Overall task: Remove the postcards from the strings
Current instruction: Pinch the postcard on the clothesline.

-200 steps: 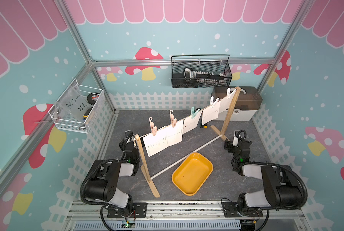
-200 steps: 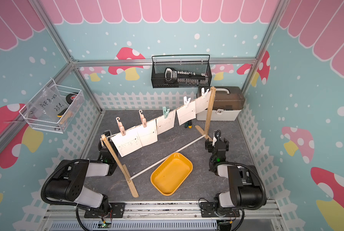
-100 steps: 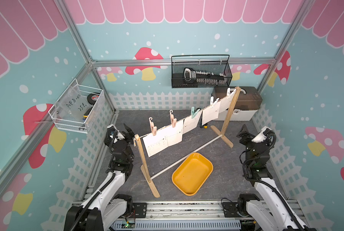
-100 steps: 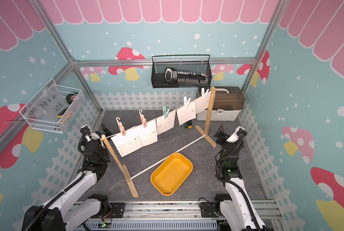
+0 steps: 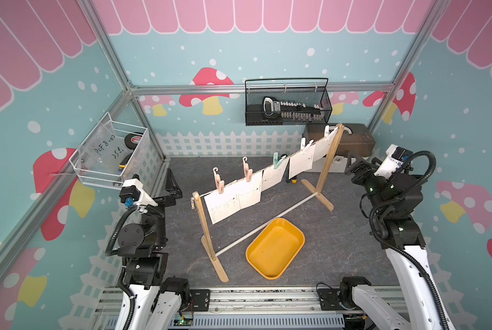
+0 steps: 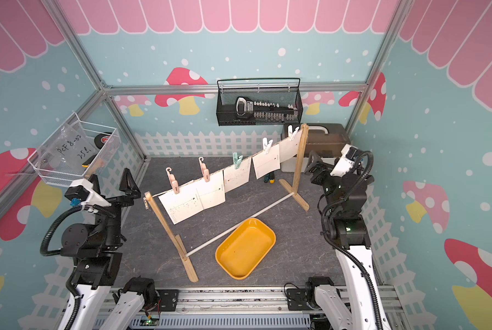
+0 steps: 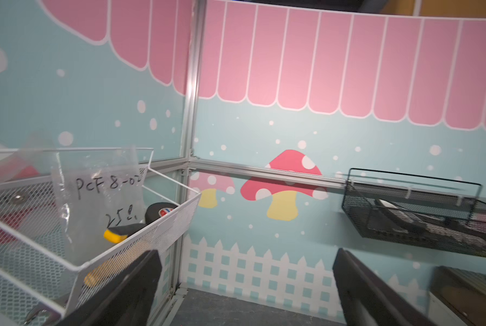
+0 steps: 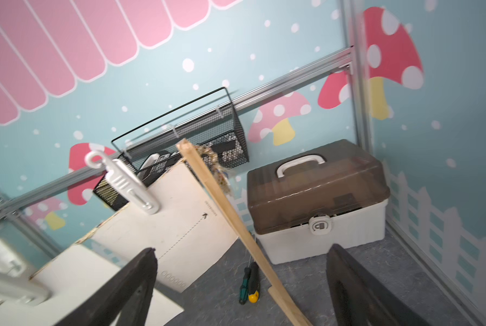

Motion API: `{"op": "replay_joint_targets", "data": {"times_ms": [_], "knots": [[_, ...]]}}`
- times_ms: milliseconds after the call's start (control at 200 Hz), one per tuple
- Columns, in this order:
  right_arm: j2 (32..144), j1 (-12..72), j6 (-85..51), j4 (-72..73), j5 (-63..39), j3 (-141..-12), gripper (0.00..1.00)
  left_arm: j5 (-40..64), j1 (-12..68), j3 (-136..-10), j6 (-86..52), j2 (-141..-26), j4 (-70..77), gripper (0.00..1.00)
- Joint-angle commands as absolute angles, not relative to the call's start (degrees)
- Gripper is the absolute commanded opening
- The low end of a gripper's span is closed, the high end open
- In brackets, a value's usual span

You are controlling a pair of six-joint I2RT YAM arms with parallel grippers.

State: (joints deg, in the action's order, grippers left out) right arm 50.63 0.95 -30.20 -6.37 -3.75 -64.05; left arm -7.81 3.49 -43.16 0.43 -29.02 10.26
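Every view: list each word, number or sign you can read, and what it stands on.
"PCF 8-02" and below it what looks like "25 l.": handwritten on the clear bag in the white wire basket.
Padlock sign: on the latch of the box.
Row of small circles and a dashed arrow: on a postcard.
Unreadable: postcard's fine print, tape roll label, tool label in the black basket.

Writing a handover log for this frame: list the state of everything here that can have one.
Five white dotted-print postcards: all clipped to the twine.
Thin beige twisted twine: stretched between two wooden posts.
Left end effector: open, empty.
Right end effector: open, empty.
Yellow oval plastic tray: upright, empty.
Brown-lidded white plastic box: lid shut.
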Motion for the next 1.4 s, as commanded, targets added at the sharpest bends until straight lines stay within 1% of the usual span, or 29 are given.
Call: {"op": "replay_joint_targets", "data": {"times_ms": [0, 130, 275, 345, 415, 545, 625, 696, 726, 836, 946, 1111, 1226, 1301, 1396], "knots": [[51.63, 0.79, -27.63, -10.57, -17.0, -67.79, 0.92, 6.54, 3.33, -48.53, 4.31, -28.85, 2.56, 1.0], [52.75, 0.87, -25.66, -9.32, -25.03, -70.94, 0.92, 15.56, 4.68, -57.43, 5.55, -31.35, -2.62, 0.99], [55.39, 0.88, -29.41, -9.62, -28.72, -74.48, 0.92, 24.76, 6.64, -67.37, 5.32, -37.0, -6.8, 0.99], [56.4, 0.83, -31.62, -10.07, -30.34, -76.39, 0.91, 27.16, 7.19, -73.89, 7.01, -41.01, -11.81, 0.99], [57.06, 0.83, -35.63, -10.89, -29.31, -78.07, 0.91, 27.56, 8.22, -80.91, 9.71, -45.58, -16.84, 0.98], [57.66, 0.81, -46.2, -15.75, -22.49, -81.38, 0.88, 29.42, 11.71, -93.59, 12.6, -55.23, -23.0, 0.98], [57.19, 0.79, -51.35, -19.49, -18.53, -83.49, 0.86, 26.76, 15.99, -100.27, 16.84, -60.64, -26.38, 0.98], [56.37, 0.79, -55.84, -21.93, -15.17, -84.87, 0.86, 21.62, 22.51, -105.15, 21.87, -64.74, -29.47, 0.98], [56.03, 0.79, -57.8, -22.14, -14.42, -85.18, 0.86, 19.25, 25.51, -107.09, 26.4, -66.54, -30.74, 0.98], [56.65, 0.79, -63.52, -23.67, -14.61, -86.8, 0.86, 12.27, 34.43, -113.41, 34.8, -72.86, -35.37, 0.98], [59.64, 0.79, -69.02, -23.91, -18.21, -88.32, 0.86, 8.18, 41.48, -117.46, 40.07, -76.86, -37.41, 0.98], [63.2, 0.75, -70.62, -22.85, -20.55, -90.42, 0.83, 0.38, 55.27, -118.13, 47.66, -78.93, -37.56, 0.99], [64.85, 0.71, -71.67, -22.81, -21.12, -91.63, 0.84, -2.83, 64.11, -115.86, 49.6, -79.67, -37.93, 0.99], [66.57, 0.7, -73.66, -22.68, -23.66, -93.15, 0.84, -3.27, 67.93, -113.57, 48.45, -79.98, -38.08, 0.98], [68.84, 0.7, -76.83, -22.77, -28.07, -95.39, 0.83, 0.3, 69.46, -109.78, 42.88, -80.33, -37.54, 0.97]]}}
